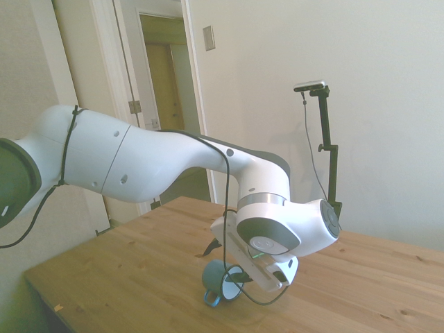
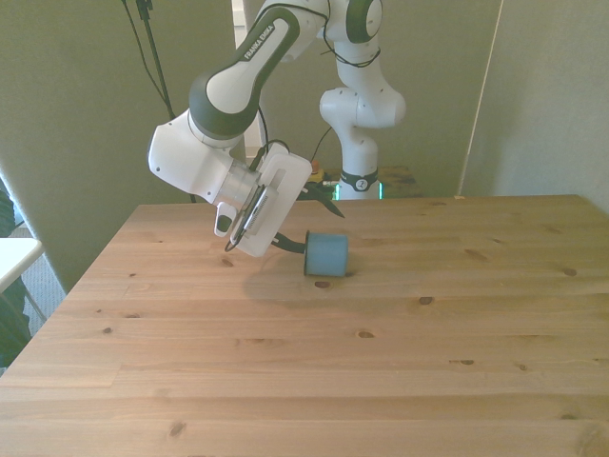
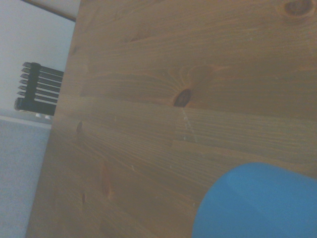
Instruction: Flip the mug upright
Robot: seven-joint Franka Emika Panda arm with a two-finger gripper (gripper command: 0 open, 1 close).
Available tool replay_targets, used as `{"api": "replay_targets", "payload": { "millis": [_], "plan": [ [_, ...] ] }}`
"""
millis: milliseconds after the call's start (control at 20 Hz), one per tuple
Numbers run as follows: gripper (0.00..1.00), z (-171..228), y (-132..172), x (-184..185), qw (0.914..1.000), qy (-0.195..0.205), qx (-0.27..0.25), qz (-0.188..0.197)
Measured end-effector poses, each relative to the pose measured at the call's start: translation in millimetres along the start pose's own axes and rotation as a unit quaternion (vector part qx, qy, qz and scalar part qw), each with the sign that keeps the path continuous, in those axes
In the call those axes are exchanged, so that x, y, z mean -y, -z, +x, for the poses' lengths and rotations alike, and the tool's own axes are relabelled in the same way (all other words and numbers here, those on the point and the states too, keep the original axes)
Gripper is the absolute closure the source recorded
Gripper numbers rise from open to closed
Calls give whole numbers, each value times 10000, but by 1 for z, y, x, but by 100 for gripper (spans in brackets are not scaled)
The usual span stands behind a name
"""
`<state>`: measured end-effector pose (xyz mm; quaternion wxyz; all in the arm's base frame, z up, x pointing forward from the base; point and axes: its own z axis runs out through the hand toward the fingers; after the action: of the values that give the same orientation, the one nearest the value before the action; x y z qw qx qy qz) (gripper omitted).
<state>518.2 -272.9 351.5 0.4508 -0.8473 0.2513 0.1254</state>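
Observation:
The small blue mug [image 2: 326, 255] lies on its side on the wooden table [image 2: 285, 362], a little left of centre in the front view. In the side view the mug [image 1: 216, 277] shows its white inside turned toward the arm's wrist, and its blue handle [image 1: 211, 299] rests on the wood. My gripper [image 2: 309, 226] is tilted low beside the mug's mouth and stands open. One dark finger [image 2: 288, 246] reaches the rim; the other finger [image 2: 324, 202] hangs above the mug, apart from it. The wrist view shows only a blurred blue curve of the mug [image 3: 257, 203].
Bare planks spread toward the front view's near edge and right side. The table's left edge [image 2: 90, 267] is near the arm's wrist. Beyond the table edge in the wrist view stands a dark slatted object [image 3: 39, 89] on the floor.

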Motion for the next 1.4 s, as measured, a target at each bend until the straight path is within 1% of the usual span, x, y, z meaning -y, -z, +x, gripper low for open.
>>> {"api": "replay_targets", "payload": {
  "millis": [950, 1400],
  "plan": [
    [100, 4, -6, -4, 10000, 16, 64, 4],
    [100, 6, -6, 3, 10000, 62, 42, -36]
  ]
}}
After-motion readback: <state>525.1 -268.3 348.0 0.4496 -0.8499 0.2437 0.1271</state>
